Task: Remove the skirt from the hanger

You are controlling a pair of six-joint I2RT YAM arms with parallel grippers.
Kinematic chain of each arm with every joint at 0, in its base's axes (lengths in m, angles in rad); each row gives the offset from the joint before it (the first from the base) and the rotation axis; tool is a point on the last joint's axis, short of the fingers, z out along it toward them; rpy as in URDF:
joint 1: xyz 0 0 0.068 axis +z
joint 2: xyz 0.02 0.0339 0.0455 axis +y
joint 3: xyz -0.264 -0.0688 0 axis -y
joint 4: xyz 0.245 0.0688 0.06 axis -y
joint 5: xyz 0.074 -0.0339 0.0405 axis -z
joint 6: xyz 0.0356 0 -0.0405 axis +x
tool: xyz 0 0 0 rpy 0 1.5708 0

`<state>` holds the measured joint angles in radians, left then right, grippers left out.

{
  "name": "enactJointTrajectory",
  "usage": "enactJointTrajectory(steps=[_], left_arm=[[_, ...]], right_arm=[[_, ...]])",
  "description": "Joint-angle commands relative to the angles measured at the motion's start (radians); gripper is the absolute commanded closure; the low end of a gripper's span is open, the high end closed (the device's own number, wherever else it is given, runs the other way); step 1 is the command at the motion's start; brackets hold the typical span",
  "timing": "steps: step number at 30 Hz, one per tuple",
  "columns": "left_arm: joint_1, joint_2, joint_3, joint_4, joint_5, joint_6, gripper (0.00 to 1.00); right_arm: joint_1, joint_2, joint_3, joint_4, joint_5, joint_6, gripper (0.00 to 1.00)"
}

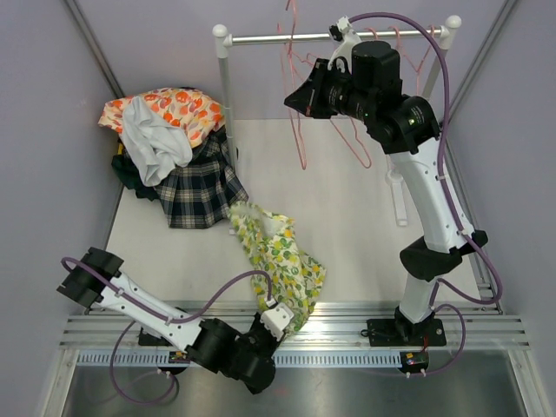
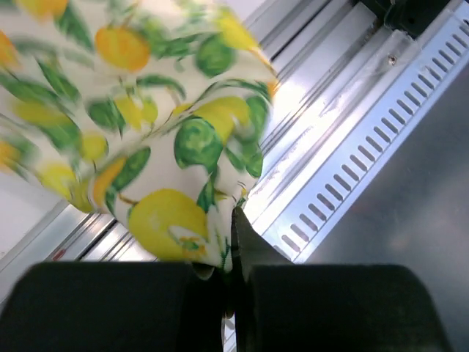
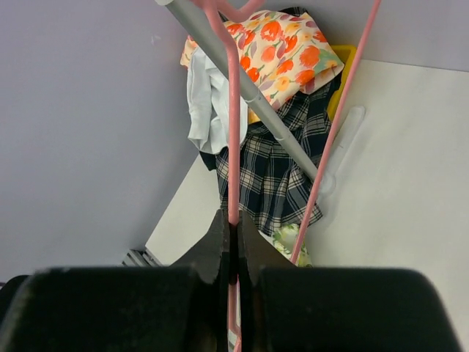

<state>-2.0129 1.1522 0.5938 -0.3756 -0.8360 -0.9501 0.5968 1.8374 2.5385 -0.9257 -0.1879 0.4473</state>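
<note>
at the far left corner of the counter (image 1: 365, 234) sits a heap of clothes (image 1: 165, 130), with a plaid skirt (image 1: 198, 189) spilling out of it toward the middle. just right of that, the lemon-print skirt (image 1: 280, 256) lies crumpled on the counter, running down to the middle of the near edge. it looks free of any hanger, so i'd judge the removal as good as done.

the left claw (image 1: 276, 320) is clenched on the skirt's near hem, right at the near edge. its wrist camera shows cloth pinched between the shut jaws above the slotted metal track (image 2: 344, 154). the worry here is that any pull backward would drag the skirt over the edge, and a fold could catch in those slots.

at the far middle, the right claw (image 1: 295, 97) is up near the rail (image 1: 269, 38), nipped tight on the wire of a bare pink hanger (image 3: 233, 147) hooked there. if that arm swings away without letting go, it could yank the hanger off the rail. it could also tangle it with the other hangers (image 1: 408, 43) hanging just beside it.
</note>
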Motion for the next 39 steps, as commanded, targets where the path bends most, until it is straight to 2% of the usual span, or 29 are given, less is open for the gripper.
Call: enactJointTrajectory(steps=[1, 4, 9, 10, 12, 18, 21, 22, 24, 25, 26, 27, 28, 29, 30, 31, 33, 34, 35, 36, 38, 39], left_arm=[[-0.006, 0.067, 0.135, -0.083, -0.172, -0.109, 1.0], [0.014, 0.072, 0.199, -0.071, -0.207, 0.035, 1.0], [0.166, -0.04, 0.25, -0.033, -0.157, 0.305, 1.0], [0.236, -0.06, 0.254, -0.026, -0.12, 0.392, 1.0], [0.305, -0.118, 0.283, -0.023, -0.078, 0.517, 1.0], [0.548, -0.19, 0.451, -0.143, -0.041, 0.756, 1.0], [0.695, -0.204, 0.569, -0.167, -0.006, 0.877, 1.0], [0.786, -0.209, 0.598, -0.169, 0.033, 0.905, 1.0], [0.886, -0.2, 0.694, -0.174, 0.081, 0.98, 1.0], [0.989, -0.183, 0.725, -0.169, 0.137, 1.004, 1.0], [1.041, -0.171, 0.785, -0.169, 0.168, 1.022, 1.0], [1.093, -0.154, 0.822, -0.167, 0.198, 1.059, 1.0], [1.199, -0.132, 0.857, -0.171, 0.26, 1.073, 1.0], [1.253, -0.093, 0.941, -0.181, 0.293, 1.083, 1.0], [1.311, -0.066, 0.983, -0.187, 0.332, 1.1, 1.0], [1.429, -0.048, 1.021, -0.192, 0.412, 1.105, 1.0], [1.555, 0.023, 1.137, -0.184, 0.5, 1.094, 1.0], [1.667, 0.053, 1.188, -0.183, 0.584, 1.087, 1.0], [1.713, 0.096, 1.234, -0.184, 0.615, 1.081, 1.0], [1.782, 0.184, 1.34, -0.186, 0.655, 1.082, 1.0], [1.835, 0.301, 1.449, -0.18, 0.666, 1.094, 1.0], [1.891, 0.437, 1.598, -0.183, 0.664, 1.084, 1.0]], right_arm=[[-0.008, 0.013, 0.032, 0.102, 0.041, 0.002, 1.0], [-0.009, 0.037, 0.017, 0.103, 0.051, 0.005, 1.0], [-0.009, 0.068, 0.003, 0.087, 0.07, 0.002, 1.0], [-0.008, 0.072, -0.001, 0.087, 0.074, 0.001, 1.0], [-0.008, 0.074, -0.015, 0.082, 0.079, -0.002, 1.0], [-0.009, 0.021, -0.099, 0.068, 0.094, -0.01, 1.0], [-0.008, -0.039, -0.21, 0.105, 0.087, -0.009, 1.0], [-0.008, -0.052, -0.251, 0.11, 0.087, -0.009, 1.0], [-0.008, -0.079, -0.276, 0.108, 0.09, -0.016, 0.96], [-0.008, -0.087, -0.293, 0.107, 0.097, -0.018, 0.95], [-0.008, -0.095, -0.297, 0.105, 0.097, -0.021, 0.92], [-0.009, -0.107, -0.302, 0.1, 0.099, -0.027, 0.74], [-0.008, -0.115, -0.31, 0.097, 0.1, -0.03, 0.54], [-0.008, -0.122, -0.316, 0.093, 0.102, -0.03, 0.35], [-0.008, -0.141, -0.323, 0.091, 0.103, -0.033, 0.21], [-0.008, -0.151, -0.348, 0.093, 0.113, -0.035, 0.01], [-0.008, -0.199, -0.385, 0.102, 0.117, -0.039, 0.01], [-0.009, -0.216, -0.43, 0.108, 0.126, -0.042, 0.0], [-0.008, -0.234, -0.458, 0.128, 0.128, -0.044, 0.01], [-0.008, -0.272, -0.487, 0.136, 0.131, -0.044, 0.01], [-0.008, -0.309, -0.569, 0.16, 0.131, -0.042, 0.0], [-0.008, -0.343, -0.598, 0.168, 0.131, -0.036, 0.01]])
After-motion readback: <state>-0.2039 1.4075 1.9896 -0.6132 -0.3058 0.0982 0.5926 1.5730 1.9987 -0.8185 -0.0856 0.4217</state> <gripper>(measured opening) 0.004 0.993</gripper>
